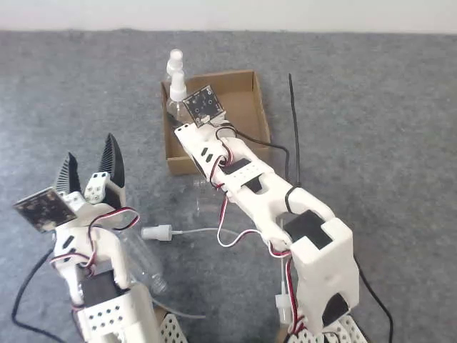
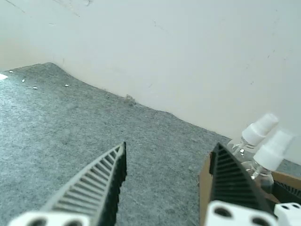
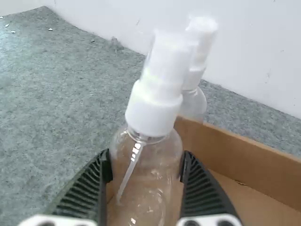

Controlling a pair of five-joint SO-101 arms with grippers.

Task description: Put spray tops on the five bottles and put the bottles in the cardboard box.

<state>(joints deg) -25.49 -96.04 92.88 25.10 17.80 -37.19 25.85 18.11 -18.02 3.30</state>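
Bright even light, faint soft shadows

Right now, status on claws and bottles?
Right claw shut on capped spray bottle at cardboard box corner. Left claw open, empty. Second capped bottle close behind it. Loose spray top on carpet.

**Grey felt surface (image 1: 400,107) meets plain white wall (image 1: 228,14) at your station**
You look across a flat, carpet-like covering that runs under soft, even light to the foot of the wall. A few small white flecks (image 2: 23,81) lie scattered near the join, and a small mark (image 2: 128,98) sits at the wall's base.
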